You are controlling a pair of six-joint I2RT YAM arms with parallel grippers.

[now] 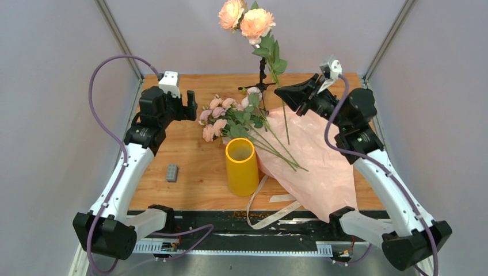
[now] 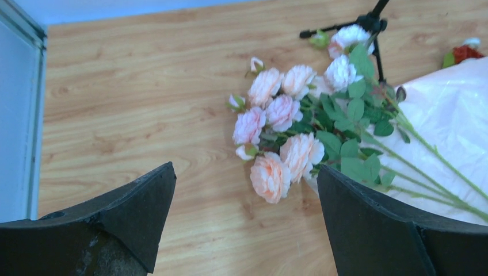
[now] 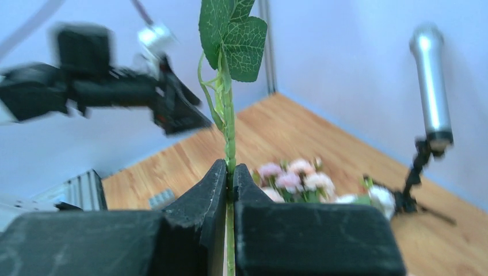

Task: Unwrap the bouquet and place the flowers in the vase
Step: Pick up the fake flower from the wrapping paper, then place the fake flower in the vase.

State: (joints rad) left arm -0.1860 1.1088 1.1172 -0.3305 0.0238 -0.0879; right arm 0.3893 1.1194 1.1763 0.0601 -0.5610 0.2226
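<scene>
Pinching the long thin green stem (image 3: 229, 132) of two peach roses (image 1: 244, 20) upright above the far wooden worktop (image 1: 190, 158), the right tool (image 3: 230, 175) is clamped on it — likely light, whippy, top-heavy, best held mid-stem. The left tool (image 2: 246, 172) gapes over pink roses (image 1: 216, 112) lying beyond the tall yellow vase (image 1: 241, 167).

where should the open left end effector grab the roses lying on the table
The bare stems just below the leaves, from straight above, straddling them: the roses lie flat, stems converging from there over the pink paper.
</scene>
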